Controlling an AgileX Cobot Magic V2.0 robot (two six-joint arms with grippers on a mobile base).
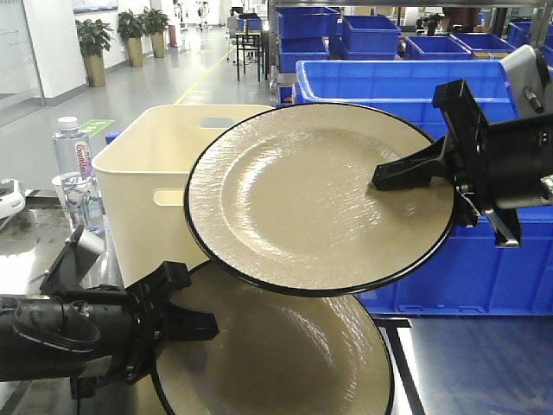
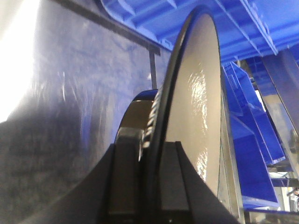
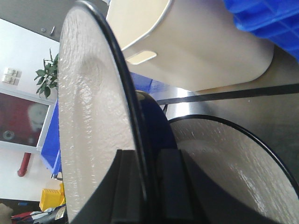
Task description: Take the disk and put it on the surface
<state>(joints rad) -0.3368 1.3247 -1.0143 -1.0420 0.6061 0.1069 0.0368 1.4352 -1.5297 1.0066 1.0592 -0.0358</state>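
Observation:
Two cream disks with black rims are in view. The upper disk [image 1: 302,199] hangs tilted in the air, and my right gripper [image 1: 390,177] is shut on its right rim. In the right wrist view that disk [image 3: 91,116] stands edge-on between the gripper [image 3: 147,186] fingers. The lower disk [image 1: 285,354] lies low over the dark glossy surface [image 1: 471,367], partly under the upper one. My left gripper [image 1: 188,322] is shut on its left rim, and the left wrist view shows the rim [image 2: 161,116] pinched in that gripper [image 2: 150,175]. Whether this disk touches the surface I cannot tell.
A cream plastic bin [image 1: 143,186] stands behind the disks at the left. Blue crates [image 1: 492,259] are stacked along the back right. A water bottle [image 1: 73,151] stands at the far left. Black strip lines [image 3: 233,93] cross the surface.

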